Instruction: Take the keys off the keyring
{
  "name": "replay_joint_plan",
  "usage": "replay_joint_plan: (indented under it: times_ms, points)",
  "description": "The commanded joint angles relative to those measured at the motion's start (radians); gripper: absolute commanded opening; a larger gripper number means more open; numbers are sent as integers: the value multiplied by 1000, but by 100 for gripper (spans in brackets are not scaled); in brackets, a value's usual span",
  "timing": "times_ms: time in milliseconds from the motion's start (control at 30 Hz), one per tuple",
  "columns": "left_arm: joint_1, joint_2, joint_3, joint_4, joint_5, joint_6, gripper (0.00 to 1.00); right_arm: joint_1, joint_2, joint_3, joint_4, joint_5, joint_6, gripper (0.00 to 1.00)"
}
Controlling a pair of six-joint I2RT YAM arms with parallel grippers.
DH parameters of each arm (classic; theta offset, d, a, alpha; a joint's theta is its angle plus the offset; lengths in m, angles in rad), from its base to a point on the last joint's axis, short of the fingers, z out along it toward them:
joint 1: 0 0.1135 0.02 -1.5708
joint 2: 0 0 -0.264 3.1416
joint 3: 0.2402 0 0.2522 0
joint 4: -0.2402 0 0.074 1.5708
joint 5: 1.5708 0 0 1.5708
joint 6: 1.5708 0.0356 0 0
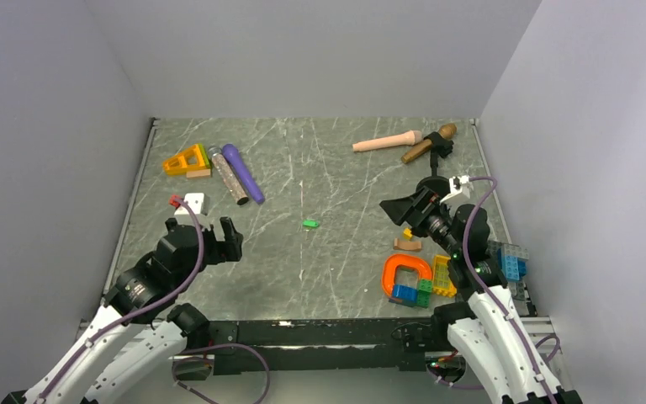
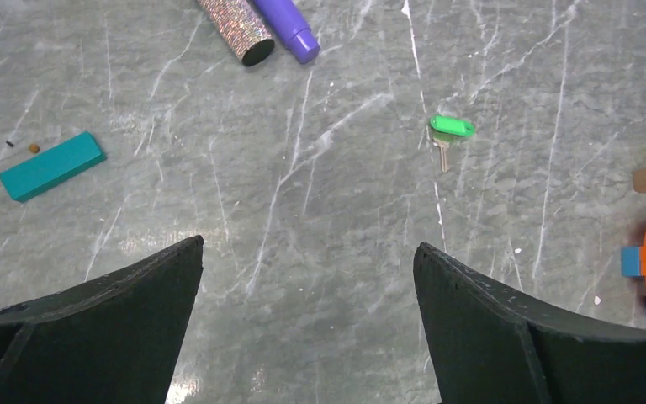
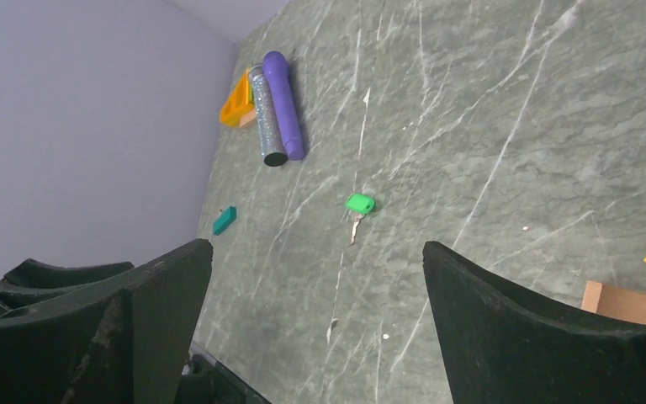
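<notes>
Robot lab test cell: plain grey walls [image 1: 320, 50] box in marbled tabletop [image 1: 320, 168].

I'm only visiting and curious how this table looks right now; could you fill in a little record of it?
green key: lying flat in the middle, metal blade showing, nothing touching it
teal block: flat, off to its left, well apart
keyring: none visible
left gripper: open, holding nothing
right gripper: open, holding nothing
other items: purple tube beside glitter tube, back left; toy blocks, front right
</notes>
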Motion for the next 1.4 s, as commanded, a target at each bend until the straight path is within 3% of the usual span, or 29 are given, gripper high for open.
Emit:
replay_joint_plan:
  times_ms: [0,167,333,500,733,900,1233,1367]
  points:
    - [-5,-39,-5,56,45,54,99,12,14,35,24,1,13,100]
    - [-5,-50,-48,152,187,65,99,54,90,22,84,-84,51,100]
    - [-9,113,-60,278,302,12,98,216,206,52,117,4,54,100]
    - [-50,350,29,308,275,38,90,304,328,176,-117,132,33,100]
    - [-71,541,50,428,287,47,85,316,334,144,-128,158,51,100]
    - [-106,638,27,558,285,227,85,315,331,154,-176,177,18,100]
    - [-218,882,22,829,114,689,83,315,335,177,-229,221,-31,100]
    - [-256,957,71,795,96,819,82,315,339,174,-228,218,-42,100]
